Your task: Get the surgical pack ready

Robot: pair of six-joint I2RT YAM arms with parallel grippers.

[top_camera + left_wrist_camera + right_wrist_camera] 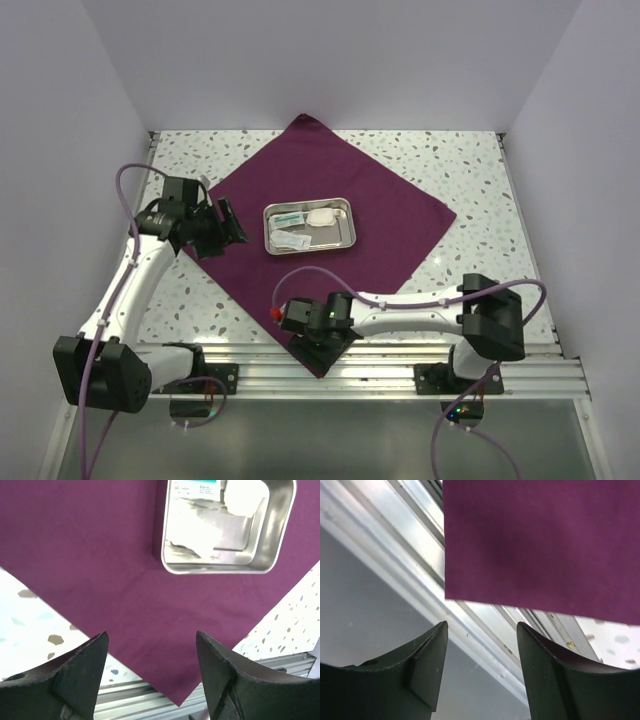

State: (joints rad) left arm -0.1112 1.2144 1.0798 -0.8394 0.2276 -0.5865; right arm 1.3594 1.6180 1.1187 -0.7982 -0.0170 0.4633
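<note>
The cloth (395,215) lies flat on the desk (470,170) as a diamond. The tray (351,226) sits at its middle with gauze (321,217) and packets (288,216) inside, so I judge each corner can be folded over the tray. My left hand (228,225) is held well above the cloth corner left of the tray, arm reaching forward, opened wide with nothing in it. My right hand (322,345) is over the corner on the near side of the tray, forearm swung across to the left, parted and holding nothing.
</note>
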